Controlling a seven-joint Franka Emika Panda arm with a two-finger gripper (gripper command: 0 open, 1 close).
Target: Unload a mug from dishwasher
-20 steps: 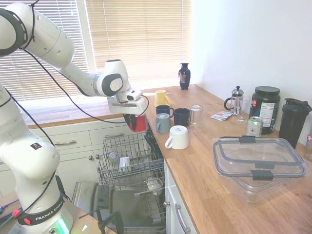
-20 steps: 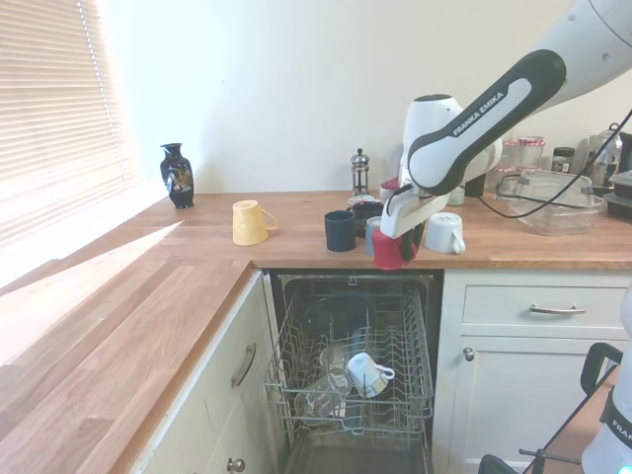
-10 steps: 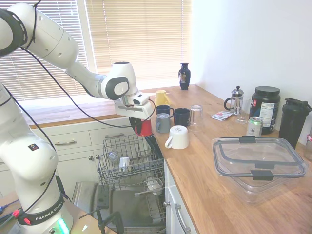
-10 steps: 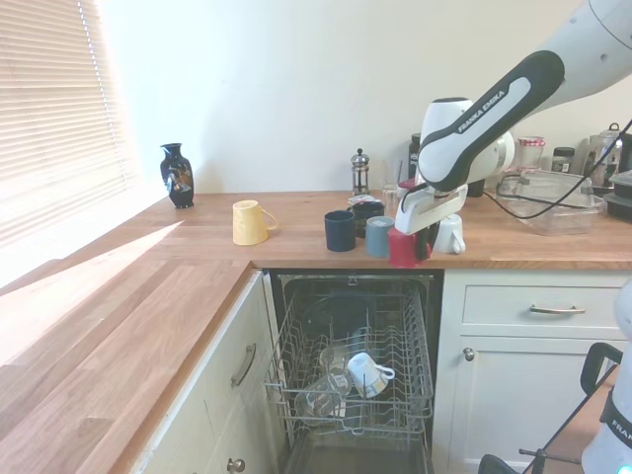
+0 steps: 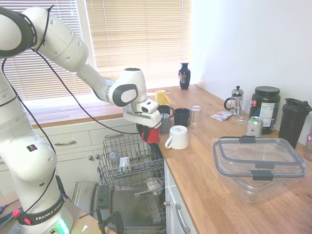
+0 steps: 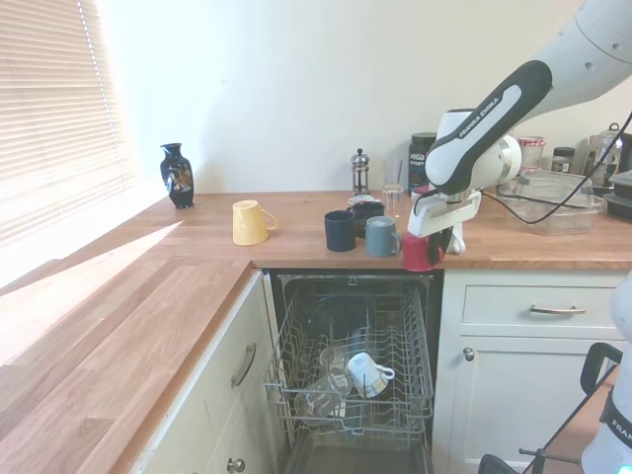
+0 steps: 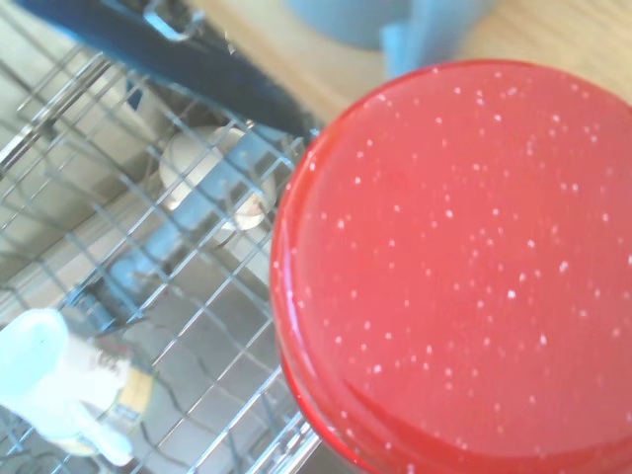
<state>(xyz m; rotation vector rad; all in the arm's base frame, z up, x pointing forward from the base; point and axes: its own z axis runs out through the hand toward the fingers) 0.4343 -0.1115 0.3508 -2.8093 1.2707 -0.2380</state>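
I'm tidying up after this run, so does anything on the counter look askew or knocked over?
No: the yellow mug stands upside down near the vase, and the white mug also rests upside down. The red mug hangs in the gripper at the counter edge. No spill shows.

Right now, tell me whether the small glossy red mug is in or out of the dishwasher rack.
Out. The small glossy red mug hangs in the hand at the countertop edge, above the grey wire rack.
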